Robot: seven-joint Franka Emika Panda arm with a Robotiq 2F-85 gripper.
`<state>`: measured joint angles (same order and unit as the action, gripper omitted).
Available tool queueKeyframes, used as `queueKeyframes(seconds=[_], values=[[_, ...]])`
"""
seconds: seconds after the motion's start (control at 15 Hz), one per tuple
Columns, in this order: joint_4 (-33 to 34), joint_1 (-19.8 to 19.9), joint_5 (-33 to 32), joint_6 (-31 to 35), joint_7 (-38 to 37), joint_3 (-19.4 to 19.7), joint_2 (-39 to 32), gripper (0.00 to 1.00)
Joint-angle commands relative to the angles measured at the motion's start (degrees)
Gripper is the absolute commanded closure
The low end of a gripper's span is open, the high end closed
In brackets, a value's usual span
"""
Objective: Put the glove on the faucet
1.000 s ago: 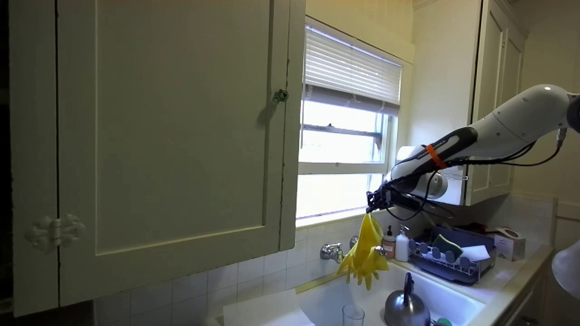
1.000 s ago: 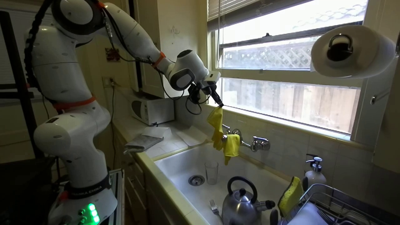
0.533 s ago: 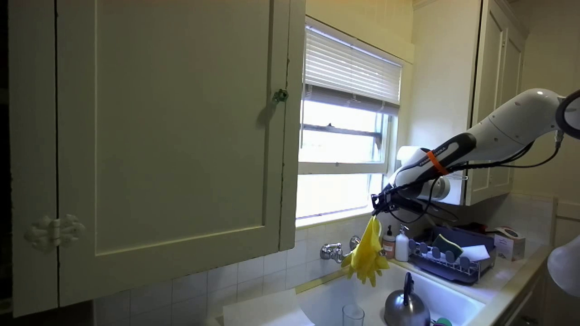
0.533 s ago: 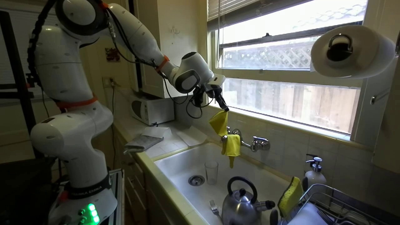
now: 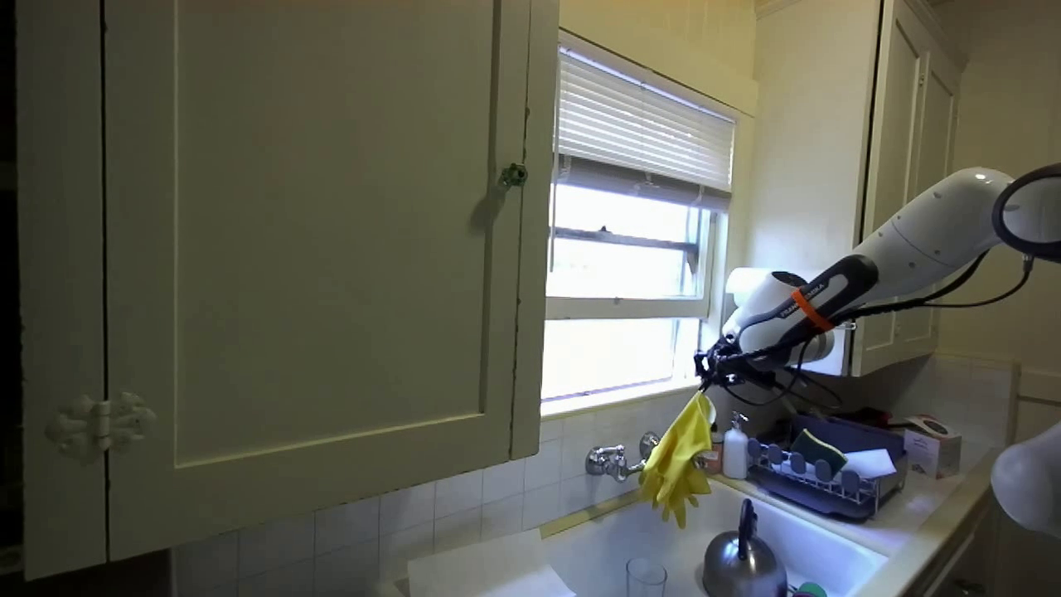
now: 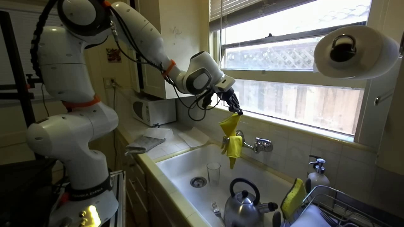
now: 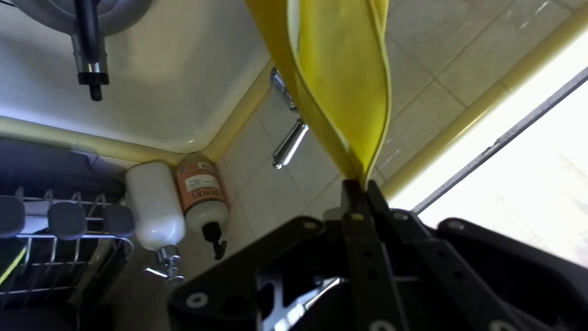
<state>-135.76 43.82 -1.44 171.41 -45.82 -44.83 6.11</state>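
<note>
My gripper [image 6: 240, 113] is shut on the cuff of a yellow glove [image 6: 229, 124], which hangs limp above the faucet [image 6: 263, 145]. The gripper also shows in an exterior view [image 5: 704, 388]. A second yellow glove [image 6: 234, 146] is draped over the chrome faucet and hides part of its spout. In an exterior view the gloves [image 5: 681, 448] overlap, with fingers dangling over the sink. In the wrist view the held glove [image 7: 342, 87] runs up from the fingertips. The faucet's lever handle [image 7: 290, 143] shows beside it. The held glove's lower end is partly hidden behind the draped one.
The white sink [image 6: 176, 170] holds a kettle [image 6: 244, 205], a drinking glass [image 6: 213, 174] and a fork [image 6: 217, 210]. Soap bottles [image 7: 156, 204] and a dish rack [image 5: 829, 481] stand beside it. The window sill [image 6: 284, 123] runs behind the faucet.
My gripper has moved right in both exterior views, carrying the held glove with it. The held glove's fingers now hang behind the draped glove at the faucet. The base light turned from green to yellow.
</note>
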Motion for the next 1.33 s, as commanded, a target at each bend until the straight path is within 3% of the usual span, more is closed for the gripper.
queueKeyframes(seconds=[0.0, 0.27, 0.6, 0.87, 0.93, 1.13, 1.27], values=[[0.46, 1.31, -1.91, -0.49, -2.64, -0.71, -0.19, 0.97], [1.59, 3.42, -4.02, 0.39, -9.18, -2.61, -1.29, 0.99], [4.20, 7.03, -11.51, -2.59, -19.31, -4.85, -2.97, 0.99], [7.36, 8.99, -21.59, -10.29, -26.69, -5.71, -6.40, 0.99], [4.67, 7.60, -17.09, -6.15, -22.48, -4.30, -3.51, 0.97], [6.23, 8.13, -19.64, -8.54, -24.42, -4.65, -5.52, 0.99], [7.79, 7.36, -15.48, -6.96, -20.66, -5.22, -9.11, 0.99]])
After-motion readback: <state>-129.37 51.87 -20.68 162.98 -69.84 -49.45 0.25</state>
